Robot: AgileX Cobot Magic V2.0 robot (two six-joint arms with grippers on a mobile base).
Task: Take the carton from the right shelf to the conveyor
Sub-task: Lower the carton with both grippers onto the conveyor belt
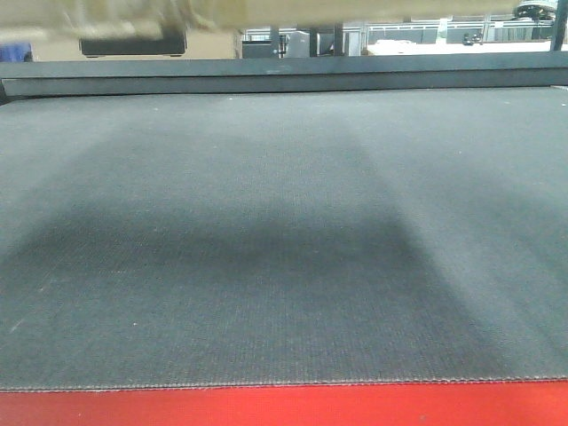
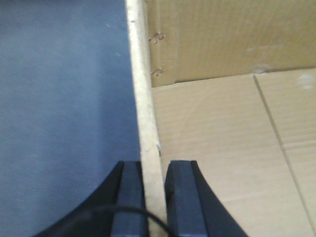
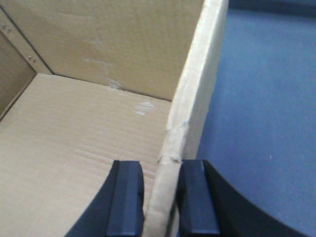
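Note:
The carton [image 2: 222, 128] is an open brown cardboard box. In the left wrist view I look down into it, and my left gripper [image 2: 154, 165] is shut on its left wall, one finger inside and one outside. My right gripper [image 3: 160, 165] is shut on the carton's [image 3: 89, 128] right wall in the same way. The dark grey conveyor belt [image 1: 284, 222] lies below, and also shows beside the carton in both wrist views [image 2: 59, 98] [image 3: 266, 98]. In the front view the carton [image 1: 115, 18] is a blurred brown band across most of the top, above the belt. The right shelf is out of view.
The belt's red front edge [image 1: 284, 406] runs along the bottom of the front view. A dark frame rail [image 1: 284, 75] borders the belt's far side. Benches and equipment [image 1: 426, 35] stand beyond it.

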